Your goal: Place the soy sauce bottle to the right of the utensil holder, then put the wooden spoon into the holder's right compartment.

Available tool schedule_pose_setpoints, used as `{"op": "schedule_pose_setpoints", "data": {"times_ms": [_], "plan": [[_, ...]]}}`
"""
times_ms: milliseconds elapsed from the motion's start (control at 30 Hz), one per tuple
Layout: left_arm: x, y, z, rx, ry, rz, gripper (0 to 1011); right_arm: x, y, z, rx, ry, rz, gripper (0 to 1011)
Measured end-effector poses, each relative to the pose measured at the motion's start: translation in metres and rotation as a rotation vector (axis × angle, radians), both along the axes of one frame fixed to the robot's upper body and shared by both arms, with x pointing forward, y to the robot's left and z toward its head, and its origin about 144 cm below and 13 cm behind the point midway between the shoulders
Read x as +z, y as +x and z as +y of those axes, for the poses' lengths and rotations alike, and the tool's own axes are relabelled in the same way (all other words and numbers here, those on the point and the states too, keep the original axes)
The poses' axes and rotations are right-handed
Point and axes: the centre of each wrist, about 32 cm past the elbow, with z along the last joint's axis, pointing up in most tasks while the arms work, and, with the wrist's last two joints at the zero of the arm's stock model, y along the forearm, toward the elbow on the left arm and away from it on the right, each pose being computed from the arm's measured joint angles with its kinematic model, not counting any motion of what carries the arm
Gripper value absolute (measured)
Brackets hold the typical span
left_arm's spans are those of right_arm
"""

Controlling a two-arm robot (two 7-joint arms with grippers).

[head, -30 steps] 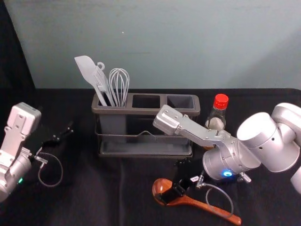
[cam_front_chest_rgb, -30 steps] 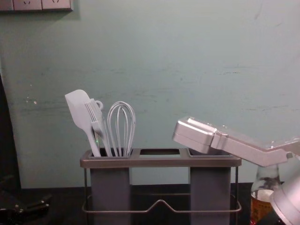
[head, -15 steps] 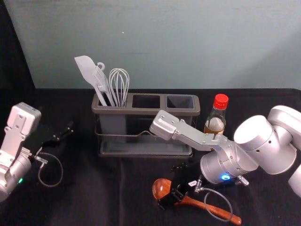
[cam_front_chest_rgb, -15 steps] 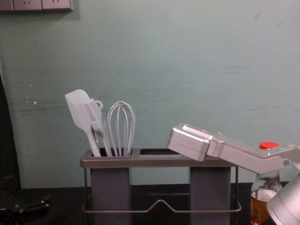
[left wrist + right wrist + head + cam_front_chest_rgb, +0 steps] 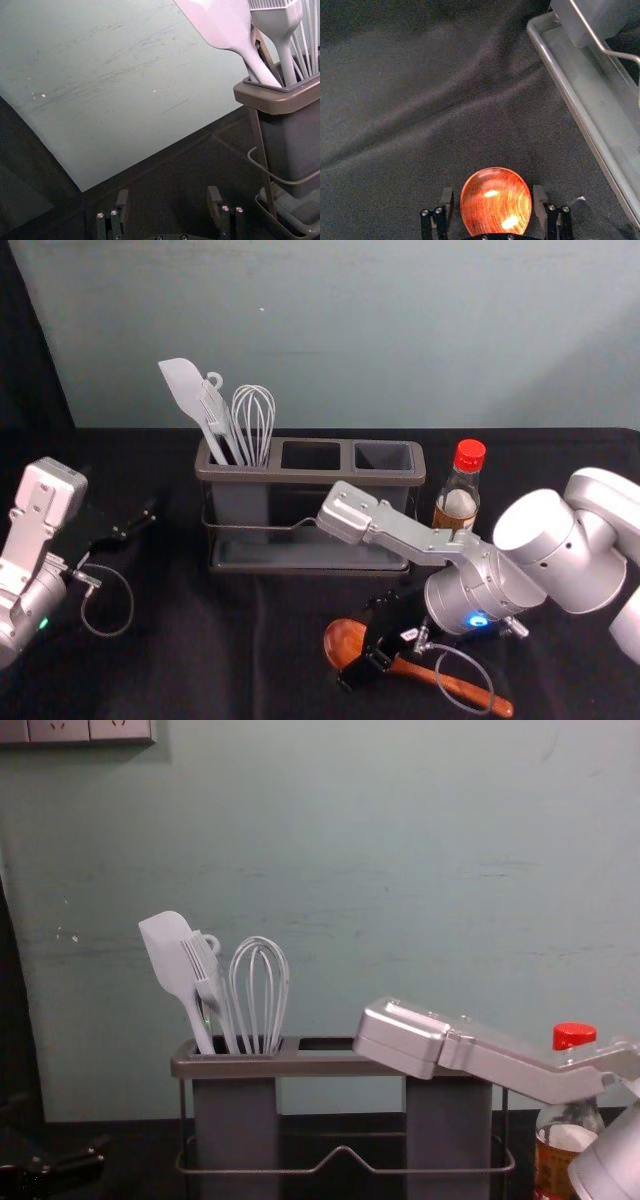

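On the black cloth (image 5: 200,640), head view: the red-capped glass soy sauce bottle (image 5: 460,502) stands upright just right of the grey-brown utensil holder (image 5: 330,477), so we judge the first step done. Our right gripper (image 5: 364,642) has shifted slightly nearer us, over the reddish-brown wooden spoon (image 5: 480,698), which lies where it lay; the holder's right compartment (image 5: 383,456) awaits it. Left gripper (image 5: 138,521) parked at the left. Left wrist view: its fingers wide, nothing between them. Right wrist view: fingers wide, one each side of the spoon's round bowl, no grip made; closing probably comes next, and the smooth bowl might slip. Chest view: the silver right arm (image 5: 520,1065) has dropped, uncovering the bottle's cap.
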Motion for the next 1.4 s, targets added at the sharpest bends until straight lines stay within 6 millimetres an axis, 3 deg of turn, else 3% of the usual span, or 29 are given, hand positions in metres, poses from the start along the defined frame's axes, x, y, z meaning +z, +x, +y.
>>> {"op": "schedule_pose_setpoints", "data": {"times_ms": [567, 833, 1167, 1400], "plan": [[0.0, 0.0, 0.0, 0.0, 0.0, 0.0, 1011, -0.003, -0.001, 0.0, 0.003, -0.003, -0.017, 1002], [0.0, 0.0, 0.0, 0.0, 0.0, 0.0, 1011, -0.002, -0.001, 0.0, 0.001, -0.003, -0.016, 848], [0.0, 0.0, 0.0, 0.0, 0.0, 0.0, 1011, -0.002, -0.001, 0.0, 0.0, -0.003, -0.015, 837], [0.0, 0.0, 0.0, 0.0, 0.0, 0.0, 1012, 0.014, -0.014, -0.014, 0.012, 0.074, -0.127, 837]]}}
